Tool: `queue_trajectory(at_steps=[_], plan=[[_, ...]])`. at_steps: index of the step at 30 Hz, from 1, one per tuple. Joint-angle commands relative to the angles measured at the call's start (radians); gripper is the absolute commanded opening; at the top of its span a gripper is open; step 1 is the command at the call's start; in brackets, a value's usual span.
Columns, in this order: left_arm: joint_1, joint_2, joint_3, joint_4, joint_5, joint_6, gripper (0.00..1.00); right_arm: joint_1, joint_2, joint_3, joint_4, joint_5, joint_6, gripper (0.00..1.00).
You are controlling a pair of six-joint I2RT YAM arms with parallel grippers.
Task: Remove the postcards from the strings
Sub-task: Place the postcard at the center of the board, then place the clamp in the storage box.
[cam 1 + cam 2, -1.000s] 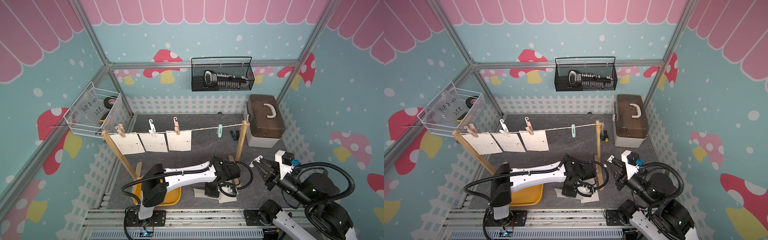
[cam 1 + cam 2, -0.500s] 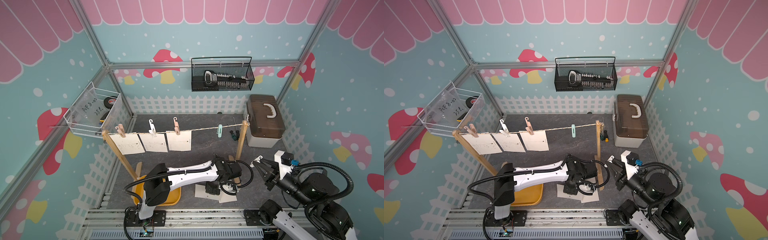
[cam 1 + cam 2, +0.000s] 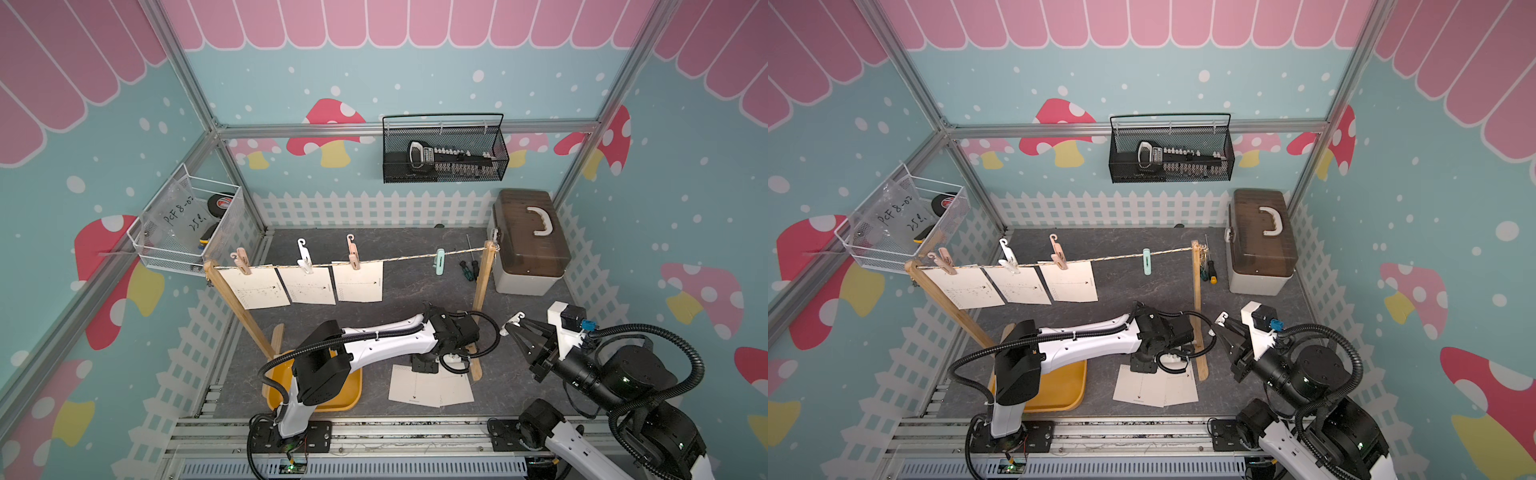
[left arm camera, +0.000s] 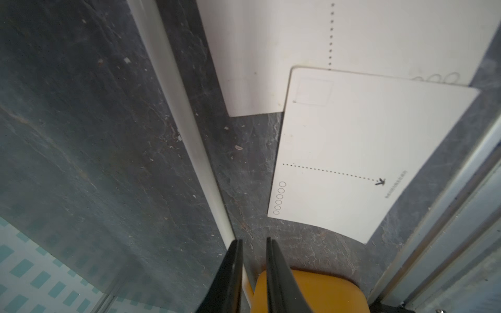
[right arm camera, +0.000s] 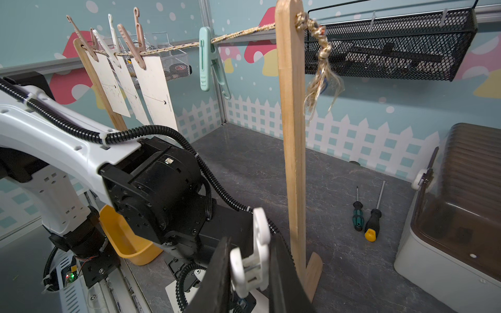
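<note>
A thin twisted beige-and-yellow string (image 3: 415, 256) runs from side to side between two light wooden posts (image 3: 482, 286). Three off-white paper postcards (image 3: 309, 286) hang from it in a row, all on the side of the left post. A plastic clothespin holds each one. Two more off-white flat postcards (image 3: 428, 388) lie on the dark grey tabletop (image 3: 415, 291), near the foot of the right post. One lies partly on top of the other. So two cards are off and three are not yet done.

The left pincer (image 4: 253, 241) is low down, just beside the cards on the tabletop. Its two black fingers are a little bit apart and nothing is between them. The right pincer (image 5: 250, 252) is squeezed together on a white plastic clothespin (image 5: 261, 230), so it looks busy.

The next one to take is probably the last hanging postcard (image 3: 359, 286), the one closest to the middle of the string. It hangs under a pink clothespin (image 3: 352, 255). From the left pincer it is up, farther back and a bit to the left. The left arm seems nearer to it than the right arm. The card's top edge runs along the string, so the pincer likely has to come at it from the front, below the string.

A mint-green clothespin (image 3: 439, 262) hangs alone on the string with no card.
</note>
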Motion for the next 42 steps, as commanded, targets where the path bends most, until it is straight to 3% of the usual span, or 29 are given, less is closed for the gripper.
queue_trajectory(at_steps=[1,10,17,21,27,32,36,42], plan=[[0.017,-0.050,-0.018,0.079,-0.045,-0.028,0.23,0.002,-0.013,0.029,-0.006,-0.010,-0.017,0.09],[0.012,-0.387,-0.231,0.233,0.024,-0.031,0.37,0.003,0.026,0.030,0.006,-0.051,-0.022,0.09],[0.009,-0.789,-0.481,0.398,0.105,-0.125,0.46,0.003,0.129,0.043,0.025,-0.166,-0.054,0.11],[0.009,-1.019,-0.566,0.461,0.148,-0.188,0.56,0.002,0.201,0.007,0.127,-0.266,-0.026,0.11],[0.009,-1.340,-0.640,0.516,0.093,-0.293,0.72,0.017,0.323,-0.085,0.361,-0.381,0.064,0.11],[0.009,-1.520,-0.686,0.529,0.044,-0.327,0.82,0.131,0.446,-0.091,0.469,-0.328,0.062,0.11],[0.009,-1.540,-0.686,0.485,0.029,-0.337,0.82,0.269,0.565,-0.079,0.531,-0.246,0.037,0.11],[0.009,-1.593,-0.707,0.481,0.015,-0.330,0.82,0.439,0.811,-0.156,0.847,-0.204,0.104,0.11]])
